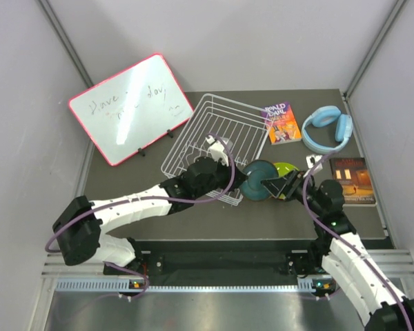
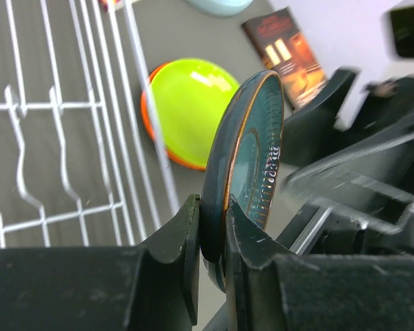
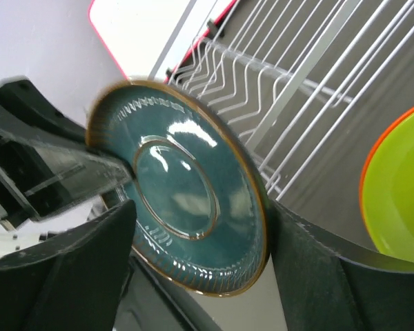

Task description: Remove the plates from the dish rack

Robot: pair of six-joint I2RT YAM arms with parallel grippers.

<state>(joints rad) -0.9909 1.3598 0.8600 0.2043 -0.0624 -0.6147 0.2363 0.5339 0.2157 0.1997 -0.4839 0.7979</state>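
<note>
Passing the dark teal plate [image 1: 257, 181] from one arm to the other looks like the step in hand. The left gripper [image 2: 212, 214] pinches the plate's left rim and holds it just right of the dish rack [image 1: 217, 131], mid-frame in the top view. The right gripper [image 3: 200, 227] has its jaws spread to either side of the plate, not visibly touching it.

To do this well, I judge the right jaws should close squarely, clear of the left's hold (the glaze looks slick, so bite deep), before the left lets go.

The plate is round, glossy and ribbed near its yellowish edge. The lime green plate [image 2: 193, 103] lies on an orange one [image 2: 146, 117] on the dark matte table [image 1: 276, 221], right of the thin white wire rack.
</note>
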